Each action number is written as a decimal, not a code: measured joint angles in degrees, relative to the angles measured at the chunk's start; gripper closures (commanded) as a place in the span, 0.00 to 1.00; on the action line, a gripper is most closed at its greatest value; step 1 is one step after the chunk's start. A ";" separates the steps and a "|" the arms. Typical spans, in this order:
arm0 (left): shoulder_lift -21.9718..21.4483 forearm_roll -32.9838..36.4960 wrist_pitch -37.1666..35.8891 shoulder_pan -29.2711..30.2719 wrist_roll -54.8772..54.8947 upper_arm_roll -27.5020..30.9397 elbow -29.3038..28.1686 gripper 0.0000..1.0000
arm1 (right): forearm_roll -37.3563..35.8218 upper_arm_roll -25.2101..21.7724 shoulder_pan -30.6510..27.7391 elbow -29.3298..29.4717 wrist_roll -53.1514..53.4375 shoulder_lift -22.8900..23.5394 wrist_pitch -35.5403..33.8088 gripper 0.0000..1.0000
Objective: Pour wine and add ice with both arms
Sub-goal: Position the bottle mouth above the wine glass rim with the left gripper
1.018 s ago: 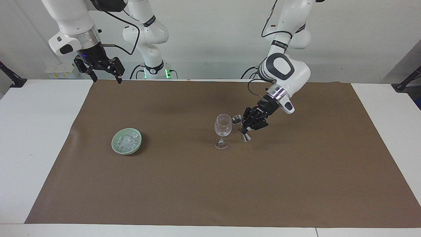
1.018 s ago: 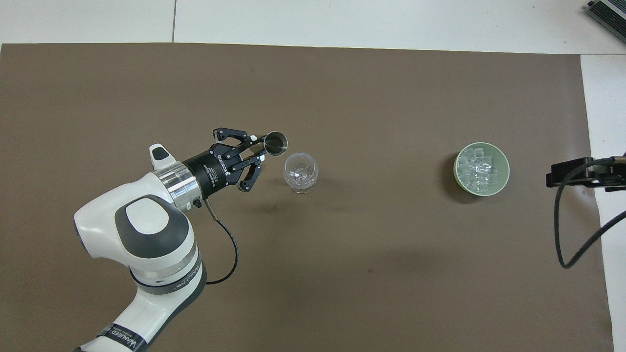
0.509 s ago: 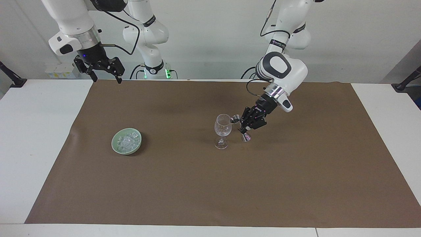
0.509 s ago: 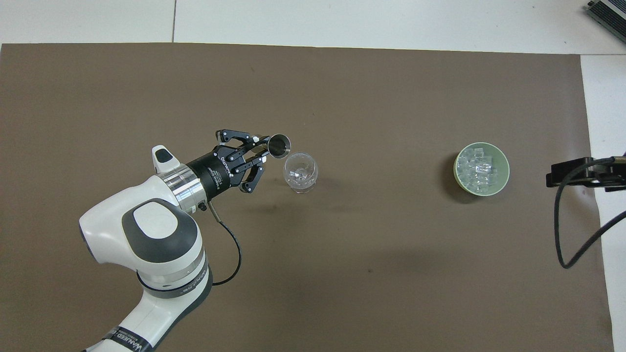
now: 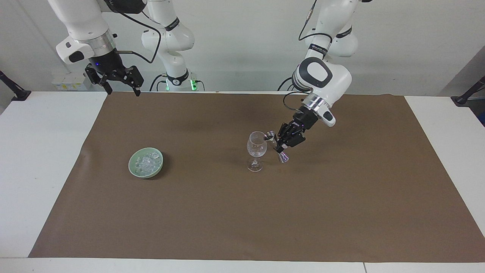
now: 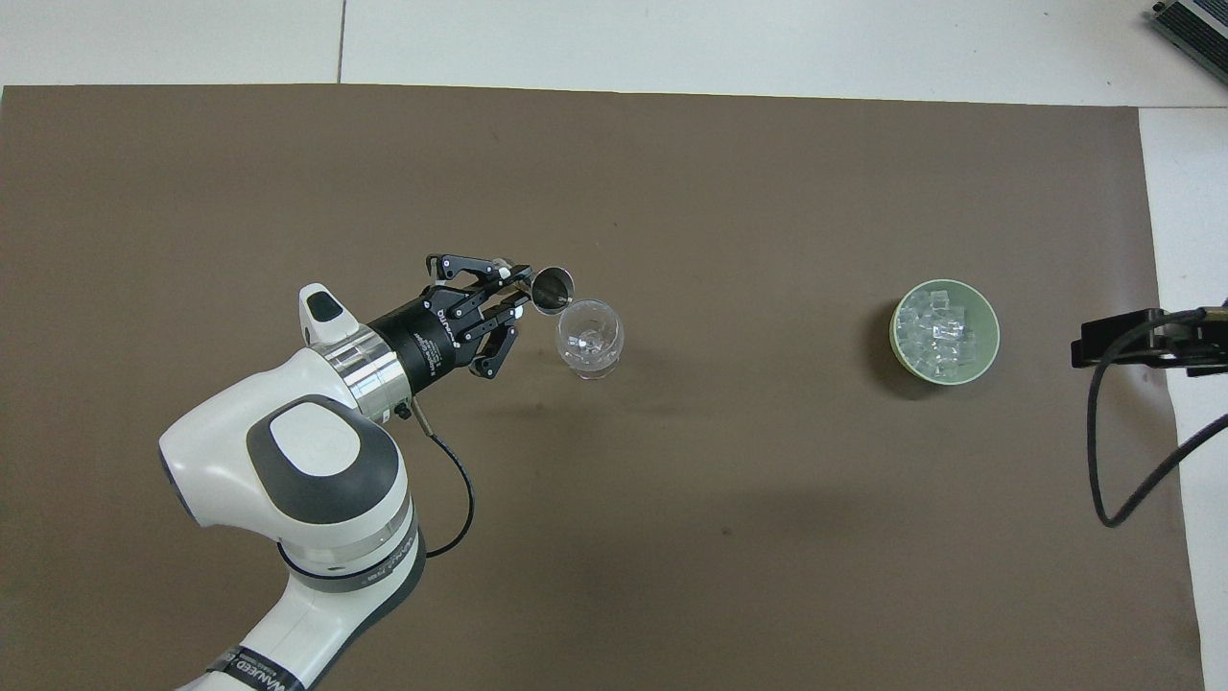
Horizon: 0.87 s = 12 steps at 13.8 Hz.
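Overhead view: partly legible "WANTED" band [image 6: 251,663] on left arm [image 6: 317,499].

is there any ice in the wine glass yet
No, the ice all sits heaped in the green bowl; the wine glass holds none.

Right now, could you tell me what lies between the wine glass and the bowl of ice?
Only bare brown mat lies between the wine glass and the bowl of ice, clearest in the overhead view.

wine glass [image 5: 256,151] mid-mat [image 5: 212,212], ice [image 5: 147,163] in bowl [image 5: 133,168] toward right arm's end
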 measured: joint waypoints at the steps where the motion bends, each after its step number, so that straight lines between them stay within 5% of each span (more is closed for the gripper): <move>1: 0.00 0.00 0.29 -0.09 0.64 0.00 0.02 1.00 | 0.00 0.00 0.00 0.00 0.00 0.00 0.00 0.00; 12: -0.38 0.02 3.86 -0.42 5.74 -1.28 0.28 1.00 | 0.00 0.00 0.00 0.00 0.00 0.00 0.00 0.00</move>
